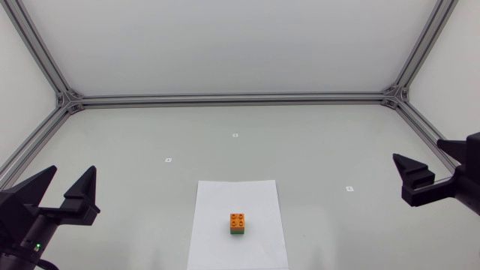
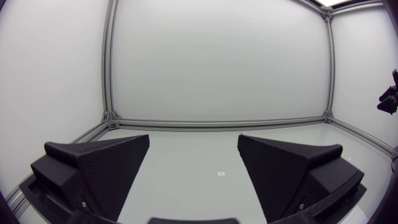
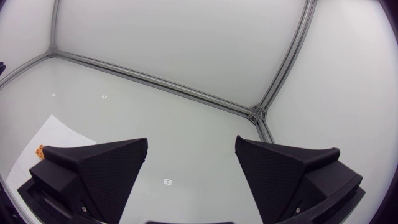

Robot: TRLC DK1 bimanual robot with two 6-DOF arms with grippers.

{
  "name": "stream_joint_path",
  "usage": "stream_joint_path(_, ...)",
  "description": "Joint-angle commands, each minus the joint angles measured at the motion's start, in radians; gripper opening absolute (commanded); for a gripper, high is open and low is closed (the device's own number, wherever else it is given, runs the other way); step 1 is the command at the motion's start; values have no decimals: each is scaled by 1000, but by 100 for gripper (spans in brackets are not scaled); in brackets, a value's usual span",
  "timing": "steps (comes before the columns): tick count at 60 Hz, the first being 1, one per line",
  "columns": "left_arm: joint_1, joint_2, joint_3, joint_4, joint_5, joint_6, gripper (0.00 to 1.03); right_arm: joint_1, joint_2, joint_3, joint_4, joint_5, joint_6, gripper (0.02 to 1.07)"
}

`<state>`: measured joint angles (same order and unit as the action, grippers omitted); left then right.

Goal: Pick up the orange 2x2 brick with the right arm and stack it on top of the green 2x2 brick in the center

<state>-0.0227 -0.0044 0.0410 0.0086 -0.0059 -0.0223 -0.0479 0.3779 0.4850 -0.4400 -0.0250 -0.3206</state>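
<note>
Orange brick (image 1: pixel 238 220): seated on green brick (image 1: pixel 238 232), on paper sheet (image 1: pixel 221 196); stack judged complete. Right gripper (image 3: pixel 191 147): spread, empty, well apart.

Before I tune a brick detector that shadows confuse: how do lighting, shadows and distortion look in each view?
Head view: even light, no glare; the orange brick atop the green brick throws almost no shadow on the white sheet. Left wrist view: fisheye bows the frame bars. Right wrist view: same bowing; only a sliver of orange brick shows beside the right gripper.
</note>
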Motion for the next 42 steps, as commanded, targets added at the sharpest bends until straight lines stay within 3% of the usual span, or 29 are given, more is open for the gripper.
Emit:
stream_joint_path(1, 3, -8, -41, -15, 4, 13, 99, -2, -36, -56, 38, 6, 48, 102)
stream_joint_path(42, 3, -8, -41, -15, 4, 13, 99, 42, -341, -439, 397, 23, 291, 102)
